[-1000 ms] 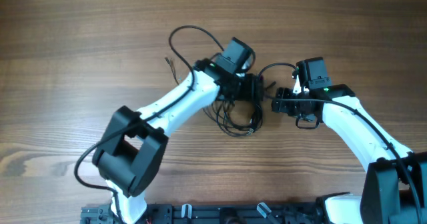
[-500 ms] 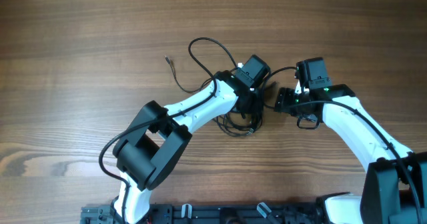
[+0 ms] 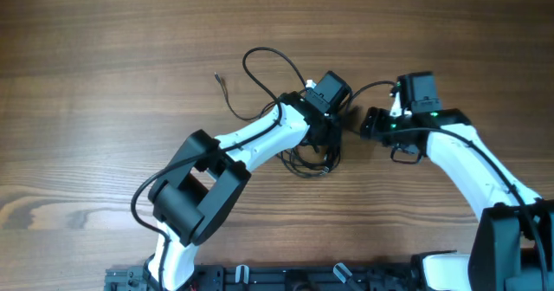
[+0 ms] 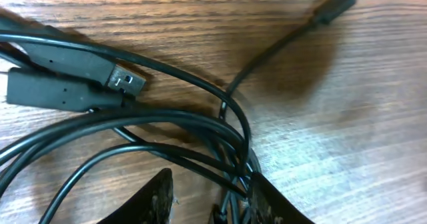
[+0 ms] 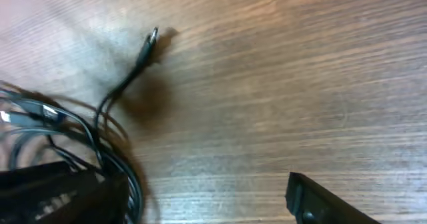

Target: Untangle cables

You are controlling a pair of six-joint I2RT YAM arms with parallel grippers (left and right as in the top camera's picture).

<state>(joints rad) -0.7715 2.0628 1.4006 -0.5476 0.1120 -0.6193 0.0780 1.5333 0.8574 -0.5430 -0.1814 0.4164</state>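
Note:
The cables [image 3: 305,159] are thin black wires. They lie in a tangle at mid-table, with one loop [image 3: 267,64] reaching to the far left and ending in a loose tip [image 3: 219,79]. In the left wrist view two USB plugs [image 4: 100,67] lie on the bundle [image 4: 230,134], and a small plug [image 4: 339,1] points away. My left gripper [image 3: 334,135] [image 4: 210,201] sits low over the tangle with its jaws apart, and several strands run beside the right finger [image 4: 267,201]. Just to the right, my right gripper [image 3: 365,125] [image 5: 200,204] is open over bare wood, its left finger [image 5: 60,191] next to the bundle [image 5: 113,151].
The table [image 3: 104,48] is brown wood. A thicker black cable [image 3: 368,87] arcs between the two wrists and belongs to the arms. The arm bases and a black rail [image 3: 286,278] line the near edge.
The left arm came down lower over the tangle; its jaws closed in partway. The right gripper shifted slightly up and right and widened.

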